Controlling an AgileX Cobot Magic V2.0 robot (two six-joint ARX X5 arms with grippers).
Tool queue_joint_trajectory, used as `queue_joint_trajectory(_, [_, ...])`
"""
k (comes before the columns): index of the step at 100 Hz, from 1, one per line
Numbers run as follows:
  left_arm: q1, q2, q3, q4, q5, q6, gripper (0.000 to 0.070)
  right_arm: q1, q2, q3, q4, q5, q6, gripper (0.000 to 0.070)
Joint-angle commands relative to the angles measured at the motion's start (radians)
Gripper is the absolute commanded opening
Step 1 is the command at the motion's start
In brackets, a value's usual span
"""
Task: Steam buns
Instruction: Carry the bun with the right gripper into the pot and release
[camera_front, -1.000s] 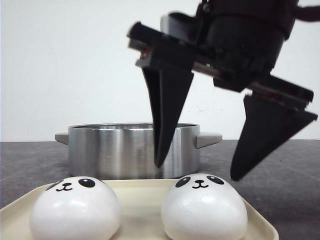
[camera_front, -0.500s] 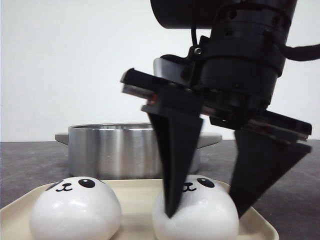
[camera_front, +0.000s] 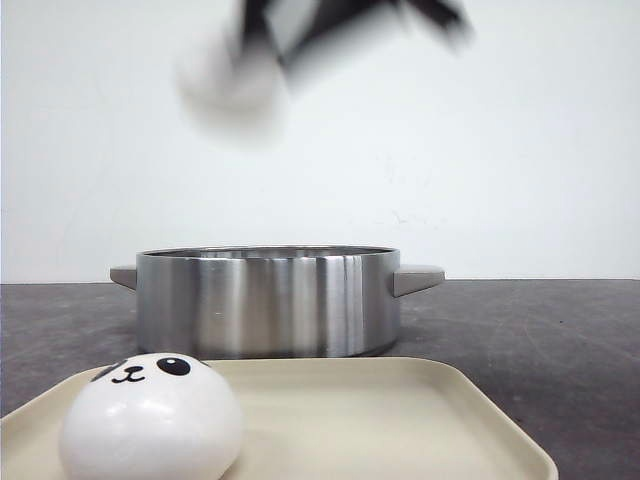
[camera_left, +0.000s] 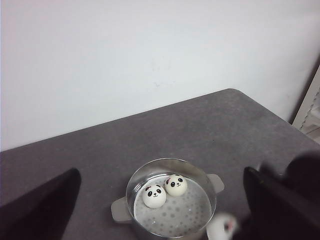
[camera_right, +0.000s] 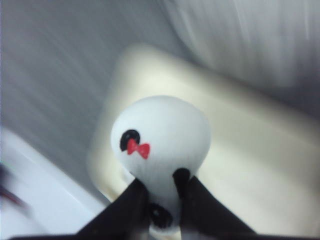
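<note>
Bun (camera_right: 160, 140) pinched between right gripper (camera_right: 162, 200) fingertips, carried high, blurred. Pot (camera_front: 268, 300) below and ahead of that hand, two buns (camera_left: 165, 190) inside. Last bun (camera_front: 150, 418) on tray (camera_front: 400, 420). Left gripper (camera_left: 160, 210) spread wide, empty.

four buns: two in the one steel pot (camera_left: 172, 200), one on the one cream tray (camera_front: 400, 420), one lifted.

first bun in pot (camera_left: 154, 195), second (camera_left: 176, 184), tray bun (camera_front: 150, 415), lifted bun (camera_right: 162, 137).
</note>
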Motion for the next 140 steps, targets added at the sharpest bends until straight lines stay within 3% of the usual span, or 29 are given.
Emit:
queue_joint_trajectory(1, [-0.009, 0.011, 0.020, 0.012, 0.001, 0.010, 0.0632, -0.024, 0.039, 0.109, -0.021, 0.022, -0.091, 0.0004])
queue_joint_trajectory(24, [-0.009, 0.011, 0.020, 0.012, 0.001, 0.010, 0.0633, -0.218, 0.254, 0.338, -0.161, -0.016, -0.212, 0.0004])
queue_joint_trajectory(34, [-0.009, 0.011, 0.019, 0.012, 0.001, 0.010, 0.0633, -0.285, 0.366, 0.382, -0.193, -0.090, -0.216, 0.0004])
queue_joint_trajectory(88, [-0.009, 0.011, 0.019, 0.004, 0.001, 0.014, 0.0633, -0.361, 0.655, 0.389, -0.205, -0.134, -0.183, 0.0009])
queue_joint_trajectory(93, [-0.009, 0.011, 0.019, -0.002, 0.001, 0.013, 0.0632, -0.361, 0.659, 0.389, -0.208, -0.134, -0.179, 0.0051])
queue_joint_trajectory(109, [-0.009, 0.011, 0.009, -0.014, 0.001, 0.013, 0.0633, -0.360, 0.659, 0.389, -0.214, -0.118, -0.151, 0.0337])
queue_joint_trajectory(120, [-0.009, 0.011, 0.000, -0.020, 0.001, 0.013, 0.0633, -0.361, 0.659, 0.389, -0.231, -0.107, -0.135, 0.0461])
queue_joint_trajectory(127, [-0.009, 0.011, -0.001, -0.028, 0.001, 0.013, 0.0632, -0.361, 0.659, 0.389, -0.236, -0.107, -0.132, 0.0507])
queue_joint_trajectory(140, [-0.009, 0.011, -0.019, -0.029, 0.001, 0.013, 0.0633, -0.360, 0.657, 0.390, -0.223, -0.105, -0.130, 0.0514])
